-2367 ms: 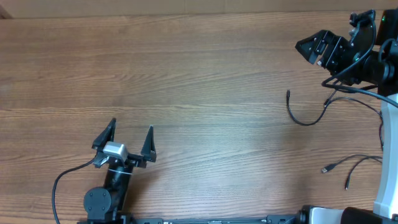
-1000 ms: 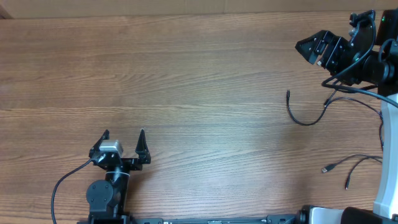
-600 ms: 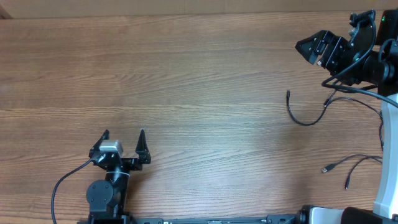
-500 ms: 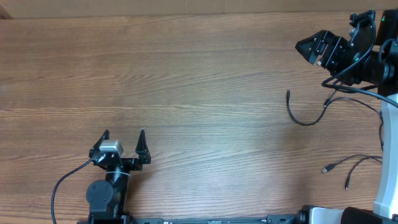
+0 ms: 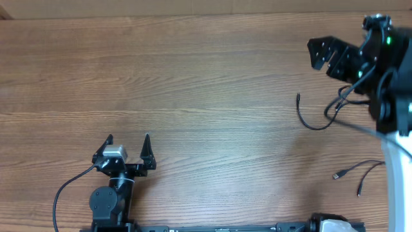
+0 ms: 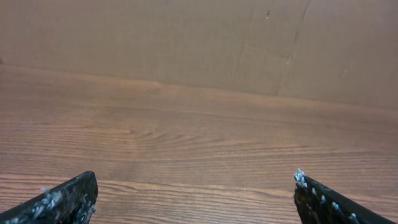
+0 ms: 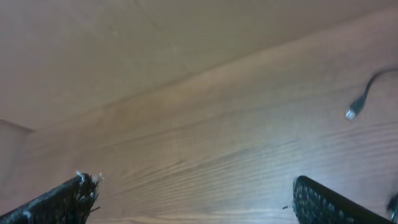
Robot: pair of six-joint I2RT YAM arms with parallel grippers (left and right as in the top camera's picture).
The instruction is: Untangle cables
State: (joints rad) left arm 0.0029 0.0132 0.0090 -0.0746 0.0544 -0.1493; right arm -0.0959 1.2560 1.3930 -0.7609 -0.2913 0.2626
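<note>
1. While you scan in from the left, your left gripper [image 5: 127, 139] sits near the front edge of the table [image 5: 206, 71]. Its fingers are spread wide with nothing between them, and its wrist view shows only bare wood.
2. Nothing of the task lies on that side. The cables are all over at the right, well apart from this arm.
3. Moving right, you meet the curved cord [image 5: 311, 127], lying in an open U on the wood. Its plug [image 5: 298, 96] is free at the far-left tip. The other end runs under the right arm, and you cannot tell where it goes.
4. Just beyond it, far right, your right gripper [image 5: 320, 55] hovers with fingers parted, gripping nothing. Its wrist camera catches a silver plug end [image 7: 351, 114] off to one side.
5. Down at the near right, two more cords [image 5: 367, 165] trail in from the edge. Their tips lie apart from each other on the wood, and any crossing farther along is hidden by the arm.
6. Handling call: these look light, limp and very thin against your fingers.
   - They will likely drape and drag rather than hold a shape, and they could slip out of a loose pinch.
   - Take hold just behind a plug, where the stiffer body gives the pads something to bite.
   - Draw slowly so no loop cinches tight.
</note>
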